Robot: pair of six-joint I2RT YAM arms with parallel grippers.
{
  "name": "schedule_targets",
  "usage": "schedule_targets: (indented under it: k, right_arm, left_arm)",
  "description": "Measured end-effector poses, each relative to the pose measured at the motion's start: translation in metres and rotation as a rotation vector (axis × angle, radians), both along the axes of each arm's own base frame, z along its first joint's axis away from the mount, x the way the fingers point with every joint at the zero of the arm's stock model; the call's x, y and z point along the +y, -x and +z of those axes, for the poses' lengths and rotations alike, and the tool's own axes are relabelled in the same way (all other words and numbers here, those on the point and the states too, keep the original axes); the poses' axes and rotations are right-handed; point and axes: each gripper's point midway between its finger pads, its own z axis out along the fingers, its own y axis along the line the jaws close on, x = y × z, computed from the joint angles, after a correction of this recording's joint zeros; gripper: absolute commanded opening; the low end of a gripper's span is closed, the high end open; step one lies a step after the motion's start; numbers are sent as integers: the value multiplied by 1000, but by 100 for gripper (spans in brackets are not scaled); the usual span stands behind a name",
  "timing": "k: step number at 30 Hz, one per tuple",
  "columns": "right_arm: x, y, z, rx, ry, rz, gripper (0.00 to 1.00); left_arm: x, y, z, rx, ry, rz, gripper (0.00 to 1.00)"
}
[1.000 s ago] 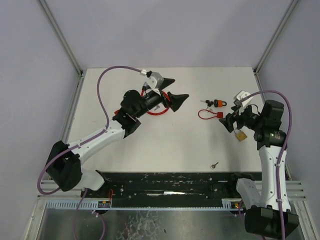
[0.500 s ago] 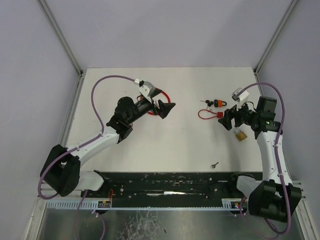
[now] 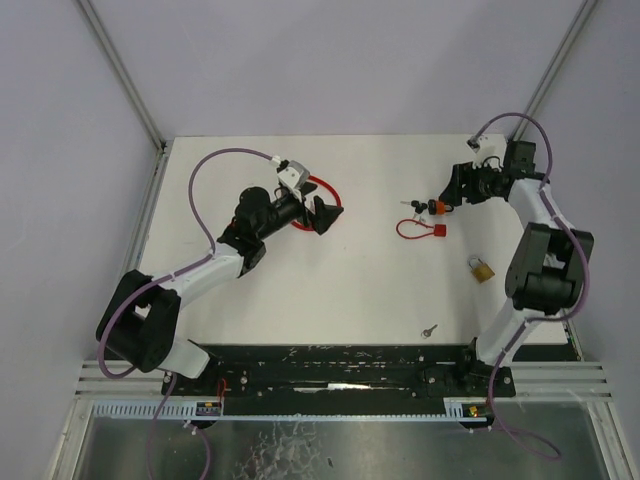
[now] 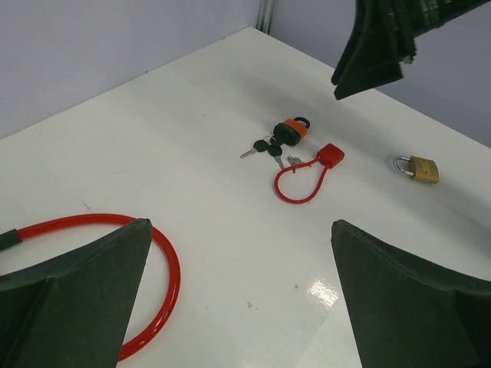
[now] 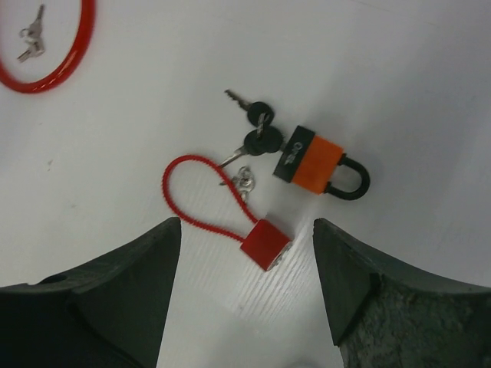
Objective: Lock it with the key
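On the left part of the white worktop (image 3: 340, 280), the left claw (image 3: 318, 210) is released, its two fingers spread wide and grasping nothing. It hangs high over a big red cable ring (image 4: 165, 261); the ring passes under one finger. A pair of small keys (image 5: 29, 42) lies inside this ring.

Near the front edge, right of the middle, one loose key (image 3: 429, 329) lies alone.

More to the right, toward the back, is the orange and black padlock (image 5: 311, 161). It lies flat, and the black-headed keys (image 5: 257, 126) are just beside its body. Just in front of it lies a small red cable lock (image 5: 265, 241) with a thin loop.

The right claw (image 5: 245, 224) hangs above these two locks. It is released, with an open gap and nothing between the fingers.

A brass padlock (image 3: 481, 269) lies apart, nearer the front on the right side.
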Motion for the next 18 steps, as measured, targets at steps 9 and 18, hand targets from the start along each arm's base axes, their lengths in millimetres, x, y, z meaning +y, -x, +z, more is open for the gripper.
schedule_targets:
  k: [9, 18]
  right_arm:
    - [-31, -40, -66, 195, 53, -157, 55]
    - [-56, -64, -86, 265, 119, -276, 35]
  left_arm:
    - [4, -2, -1, 1, 1, -6, 100]
    - [5, -4, -7, 21, -1, -11, 100]
